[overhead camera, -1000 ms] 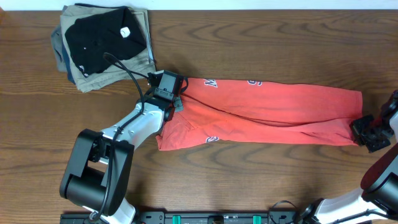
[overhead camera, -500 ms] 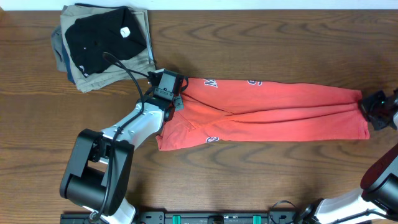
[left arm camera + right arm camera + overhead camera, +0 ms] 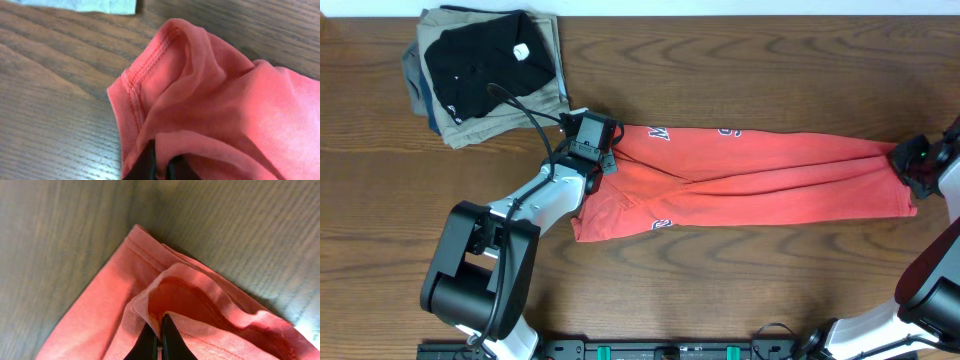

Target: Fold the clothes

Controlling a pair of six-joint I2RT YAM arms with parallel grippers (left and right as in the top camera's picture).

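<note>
The clothes (image 3: 750, 185), a red-orange T-shirt with white lettering, lie as a long folded strip across the middle of the table. My left gripper (image 3: 603, 165) sits at the strip's left end. In the left wrist view its fingers (image 3: 162, 167) pinch a fold of the shirt (image 3: 210, 100) with only a narrow gap between them. My right gripper (image 3: 905, 165) is at the strip's right end. Its fingers (image 3: 160, 335) are shut on the hemmed edge of the shirt (image 3: 115, 300), which lifts into a small loop above them.
A stack of folded garments (image 3: 485, 70) lies at the back left, a black one with a white tag on top of khaki and blue ones. Its pale edge (image 3: 95, 5) shows just beyond the shirt's left end. Bare wood table (image 3: 740, 290) surrounds the shirt.
My right gripper has moved from the strip's near right corner toward the far edge, carrying the shirt's end with it. The left gripper has stayed in place.
</note>
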